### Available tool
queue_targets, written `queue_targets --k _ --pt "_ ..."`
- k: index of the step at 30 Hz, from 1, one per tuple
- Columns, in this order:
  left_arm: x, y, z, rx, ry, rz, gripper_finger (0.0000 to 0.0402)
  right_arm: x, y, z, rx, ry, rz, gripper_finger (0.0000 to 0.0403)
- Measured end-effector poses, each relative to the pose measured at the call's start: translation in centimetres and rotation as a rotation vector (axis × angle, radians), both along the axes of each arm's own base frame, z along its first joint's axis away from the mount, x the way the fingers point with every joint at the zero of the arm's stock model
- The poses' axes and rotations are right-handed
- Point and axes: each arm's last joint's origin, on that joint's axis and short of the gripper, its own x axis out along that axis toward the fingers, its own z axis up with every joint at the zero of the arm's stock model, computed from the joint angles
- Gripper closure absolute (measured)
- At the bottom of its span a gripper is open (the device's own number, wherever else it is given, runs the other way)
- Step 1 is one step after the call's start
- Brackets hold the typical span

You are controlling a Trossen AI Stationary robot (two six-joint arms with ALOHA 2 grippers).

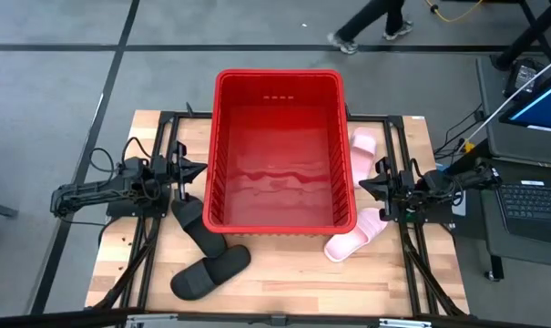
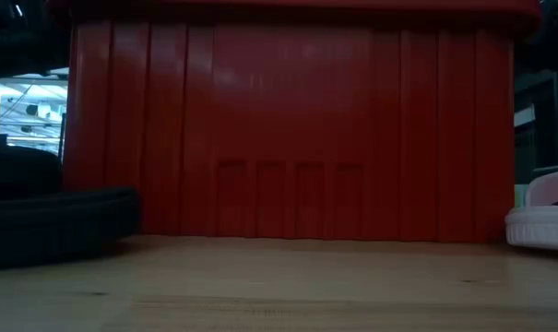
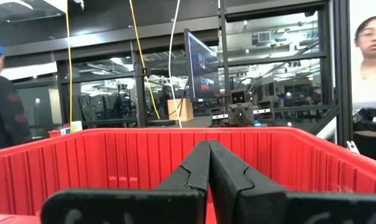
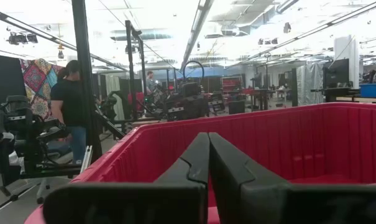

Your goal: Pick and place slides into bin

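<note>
Seen from above, the large bright red plastic bin with ribbed walls [image 1: 222,155] stands in the middle of the wooden table [image 1: 284,282] and holds no sandals. Two matte black slide sandals lie at its left front corner – one [image 1: 186,219] near the left arm, the other [image 1: 210,272] closer to the table's front edge. Two pale pink slide sandals lie along its right wall, one [image 1: 362,150] farther back and one [image 1: 355,236] near the right front corner. The left gripper [image 1: 198,169] hovers just beside the bin's left wall, and the right gripper [image 1: 366,187] just beside the right wall.

From table height, the bin's ribbed front wall fills the picture, with a black sandal [image 2: 57,226] at one side and a pink one [image 2: 541,221] at the other.

At the left wrist, the two dark fingers [image 3: 194,171] are pressed together with nothing between them, pointing over the bin's rim. At the right wrist it is the same – fingers [image 4: 197,165] together, holding nothing.

I judge that no pick has begun. To do it well, each arm should spread its fingers, come down over the nearest sandal and take it by the wide strap, then lift clear above the rim before letting go.
</note>
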Motion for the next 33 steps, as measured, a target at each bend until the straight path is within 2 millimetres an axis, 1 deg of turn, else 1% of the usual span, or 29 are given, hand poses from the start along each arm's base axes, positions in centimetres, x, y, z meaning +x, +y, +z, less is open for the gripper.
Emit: queue_targets --k 31,33 --pt "0.0 0.0 0.0 0.0 0.0 0.0 0.04 0.0 0.0 0.0 -0.001 0.0 0.0 0.0389" --pt "0.0 0.0 0.0 0.0 0.0 0.0 0.04 -0.02 -0.01 0.06 -0.038 -0.003 -0.013 0.0389"
